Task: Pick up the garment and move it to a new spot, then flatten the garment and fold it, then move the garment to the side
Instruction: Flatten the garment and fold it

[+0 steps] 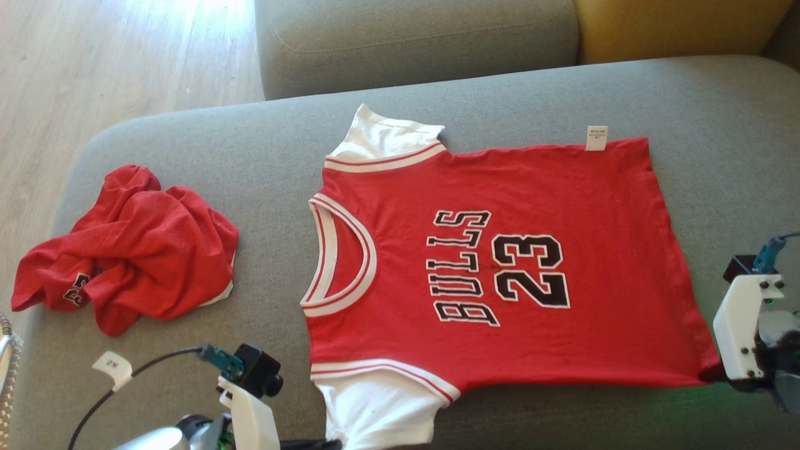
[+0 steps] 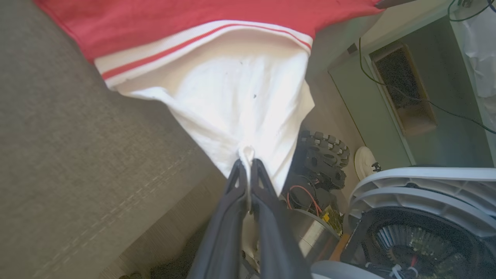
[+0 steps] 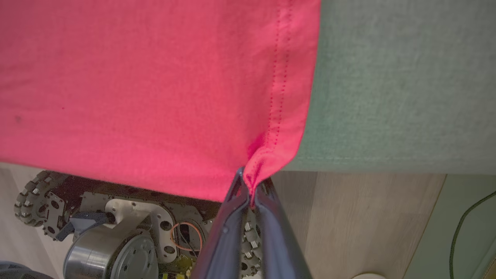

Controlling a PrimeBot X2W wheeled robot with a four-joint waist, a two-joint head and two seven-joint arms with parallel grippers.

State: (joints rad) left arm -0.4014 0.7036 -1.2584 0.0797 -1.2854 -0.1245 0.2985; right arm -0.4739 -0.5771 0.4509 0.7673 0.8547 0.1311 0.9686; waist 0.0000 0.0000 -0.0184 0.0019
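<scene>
- The garment [image 1: 500, 269], a red jersey printed "BULLS 23" in black with white outlines, lies spread flat across the middle of the head view. Its collar points toward the left of the frame and its hem toward the right.
- It rests on a grey couch cushion [image 1: 187, 156] that spans most of that frame. The jersey's lower edge runs close to the cushion's near edge.
- The left hand [image 2: 248, 164] is clenched on the garment. At the centre of the left wrist view its two dark fingers press together on a bunched tip of the white sleeve [image 2: 232, 97], which is drawn taut toward them.
- The right hand [image 3: 251, 186] is also clenched on the garment. At the lower centre of the right wrist view its fingertips meet on the red hem corner, and the stitched hem runs up from the pinch.
- A white label [image 1: 597, 138] sticks out from the jersey's upper edge, right of centre in the head view.
- A crumpled red cloth [image 1: 137, 250] lies on the same cushion at the left of the frame, well apart from the jersey.
- Wooden floor [image 1: 94, 62] shows at the upper left, and a yellow cushion [image 1: 675, 25] at the upper right.
</scene>
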